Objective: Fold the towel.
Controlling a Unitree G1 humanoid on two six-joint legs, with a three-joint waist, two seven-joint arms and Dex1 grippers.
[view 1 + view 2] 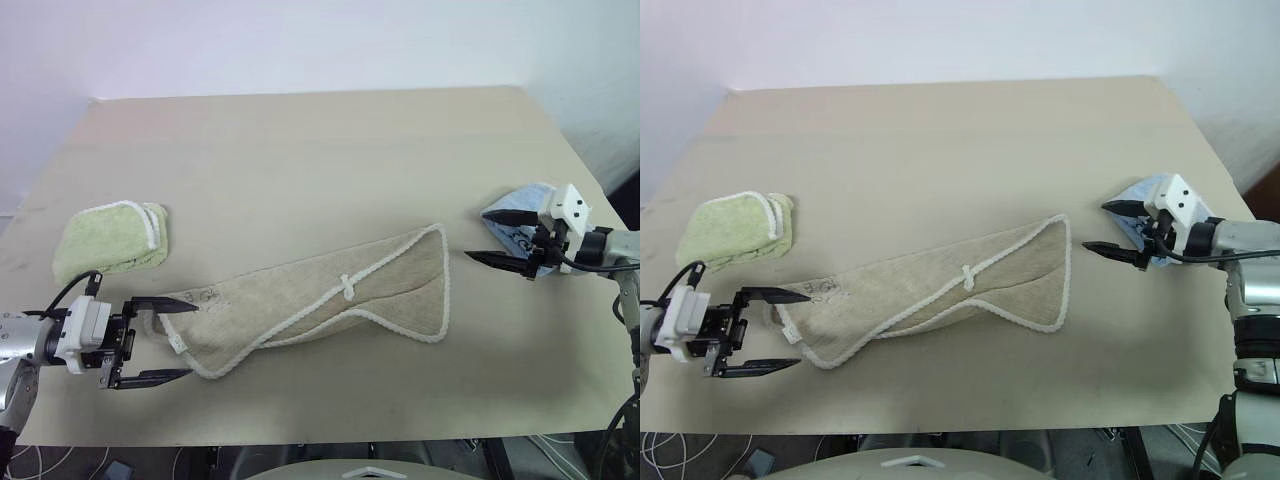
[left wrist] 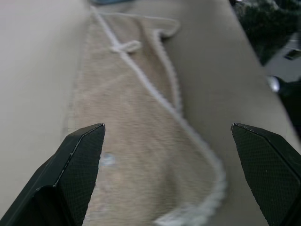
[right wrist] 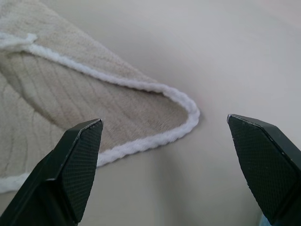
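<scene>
Left eye view is showing the towel [image 1: 330,300] lying loosely folded across the middle of the counter [image 1: 300,150], stretching from the near left up toward the right, its white cord edging [image 1: 440,290] tracing the outline and a small white loop [image 1: 347,287] sitting near its centre. A faint printed logo [image 1: 200,297] is showing near the towel's left end. The left hand [image 1: 160,341] is hovering at that left end with its two black fingers spread wide, one finger [image 1: 165,305] lying over the towel's edge and the other just off its near corner, gripping nothing. The right hand [image 1: 505,240] is hanging just beyond the towel's right end, also spread wide and empty, pointing at the rounded right corner (the right wrist view is framing that corner [image 3: 188,113] between the fingertips, with bare counter in between). A folded green cloth [image 1: 110,238] is resting at the left of the counter, well apart from the towel, and a light-blue cloth [image 1: 520,215] is lying on the right, partly hidden behind the right hand.
</scene>
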